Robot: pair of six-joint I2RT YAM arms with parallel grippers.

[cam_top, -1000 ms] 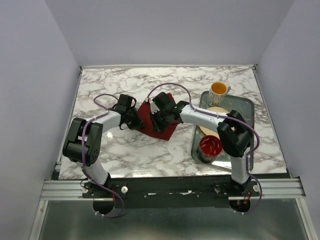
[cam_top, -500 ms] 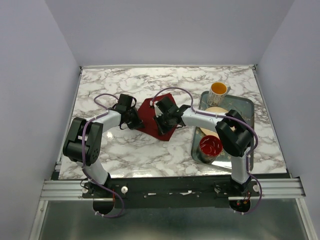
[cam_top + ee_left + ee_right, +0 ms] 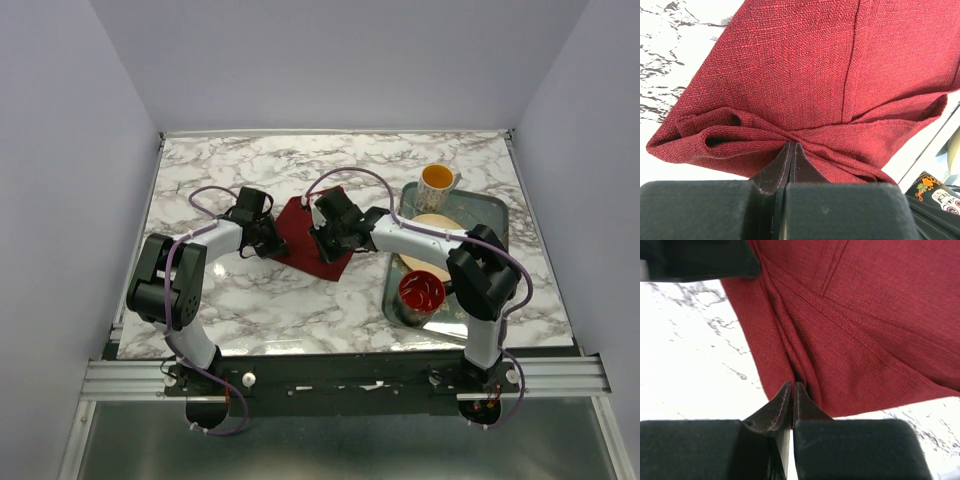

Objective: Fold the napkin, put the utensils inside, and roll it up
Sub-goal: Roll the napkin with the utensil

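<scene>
**Fig. Napkin held at two points, top and wrist views.** The napkin (image 3: 297, 228) lies on the marble table (image 3: 250, 290), left of the tray (image 3: 495, 205) and between the two arms. The left gripper (image 3: 791, 146) is pinched tight on a gathered corner of the cloth. The right gripper (image 3: 792, 386) has its fingers together on a pleat at the cloth's edge (only a hairline slit shows between them).

We judge the coarse-woven cloth to be light, limp and not slippery. It puckers at each pinch, so it will likely sag wherever it is unsupported. We would take it by its corners or hemmed edges, at two points at once, and keep it taut.

We cannot find the utensils in any view. No brand or writing is legible. A printed motif (image 3: 929, 186) in the corner of the left wrist view is too small to read.
</scene>
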